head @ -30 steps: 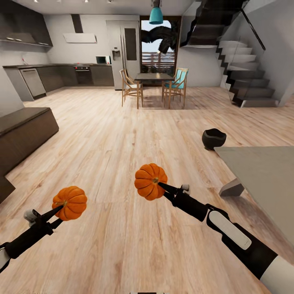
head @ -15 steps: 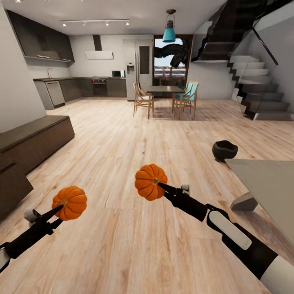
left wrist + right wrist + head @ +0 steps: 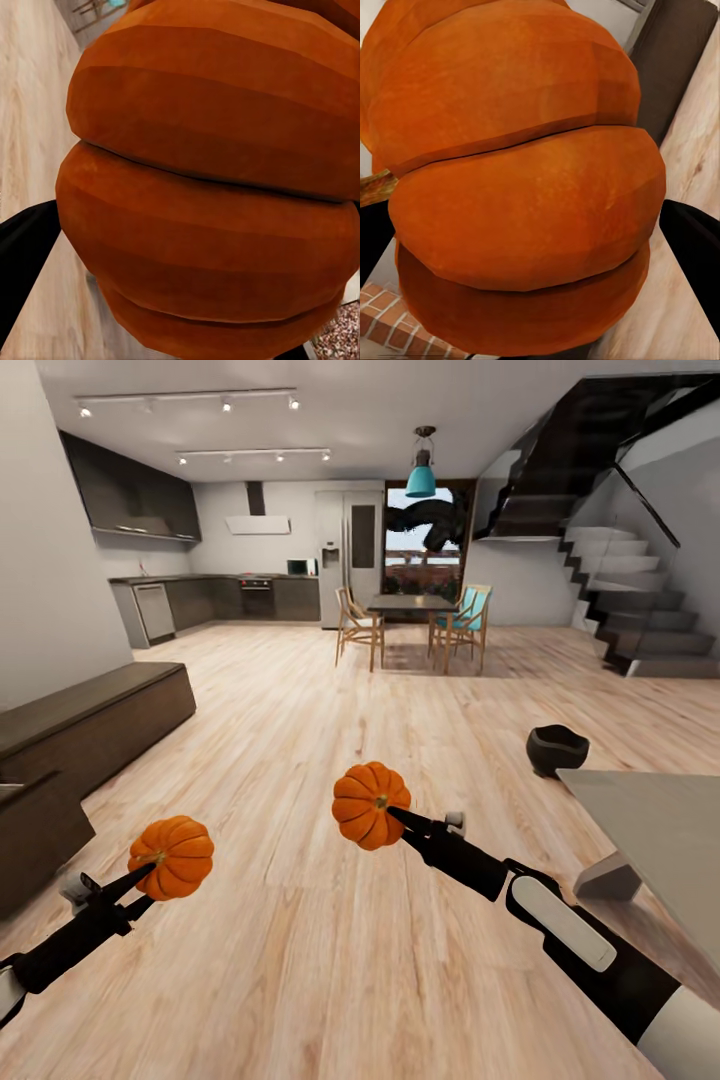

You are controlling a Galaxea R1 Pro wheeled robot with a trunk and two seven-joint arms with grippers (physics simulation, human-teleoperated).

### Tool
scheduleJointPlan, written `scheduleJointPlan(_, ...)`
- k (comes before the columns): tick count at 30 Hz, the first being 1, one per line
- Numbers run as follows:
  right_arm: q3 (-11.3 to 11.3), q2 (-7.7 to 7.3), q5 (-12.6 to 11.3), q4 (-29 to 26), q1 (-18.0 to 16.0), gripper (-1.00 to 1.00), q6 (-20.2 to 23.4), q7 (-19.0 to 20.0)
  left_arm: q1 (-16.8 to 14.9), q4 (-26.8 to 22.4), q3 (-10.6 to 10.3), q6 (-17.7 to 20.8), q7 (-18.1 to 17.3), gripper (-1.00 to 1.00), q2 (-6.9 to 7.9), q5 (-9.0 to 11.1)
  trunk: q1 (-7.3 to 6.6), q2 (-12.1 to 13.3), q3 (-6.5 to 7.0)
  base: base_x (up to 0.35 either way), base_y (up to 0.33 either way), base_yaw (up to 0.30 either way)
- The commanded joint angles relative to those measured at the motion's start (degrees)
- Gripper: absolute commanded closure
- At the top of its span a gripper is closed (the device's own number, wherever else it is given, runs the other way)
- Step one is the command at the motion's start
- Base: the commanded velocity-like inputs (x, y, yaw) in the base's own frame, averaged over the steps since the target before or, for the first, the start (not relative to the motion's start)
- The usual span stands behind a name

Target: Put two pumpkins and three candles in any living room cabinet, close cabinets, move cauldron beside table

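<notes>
**Both pumpkins in hand, cabinet off to the left**

Head view: the left gripper is clamped on one pumpkin, and the right gripper is clamped on the second pumpkin, both carried above the plank floor. The cabinet is the landmark: a long, low, dark unit running along the wall, its long axis reaching away toward the kitchen. Both pumpkins lie to the right of it, and the left arm's pumpkin is the nearer of the two, so the left arm looks better placed to deliver first. The nearest cabinet section seems to jut out like an opened drawer, though the angle is too poor to be sure. The cauldron sits on the floor far to the right of the cabinet, just beside the corner of the table, a greyish surface.

Left wrist view: the orange ribs of its pumpkin crowd the frame, with a dark finger against its flank.

Right wrist view: the other pumpkin sits equally close, a dark finger beside it; past it, a dark strip may be the cabinet.
</notes>
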Motion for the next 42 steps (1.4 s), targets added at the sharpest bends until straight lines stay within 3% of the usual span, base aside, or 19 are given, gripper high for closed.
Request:
scheduleJointPlan(1, 0.11, -0.06, -0.52, 0.05, -0.06, 1.00, 0.17, 0.02, -0.03, 0.02, -0.01, 0.53, -0.06, 1.00, 0.00, 0.14, -0.03, 0.00, 0.22, 0.000, 0.000, 0.232)
scheduleJointPlan(14, 0.20, 0.00, -0.44, 0.26, -0.03, 1.00, 0.17, -0.08, -0.03, 0.02, 0.07, 0.50, -0.33, 1.00, 0.07, 0.22, -0.09, 0.02, 1.27, 0.007, -0.011, 0.247)
scheduleJointPlan(33, 0.37, 0.03, -0.44, 0.30, -0.03, 1.00, 0.17, -2.43, -0.03, 0.06, 0.07, 0.53, -0.23, 1.00, 0.07, 0.29, -0.09, 0.02, 2.17, 0.085, -0.235, 0.252)
scheduleJointPlan(42, 0.38, 0.03, -0.44, 0.27, -0.05, 1.00, 0.18, -2.97, -0.03, 0.11, 0.07, 0.53, -0.20, 1.00, 0.07, 0.29, -0.09, 0.02, 2.59, 0.087, 0.041, 0.255)
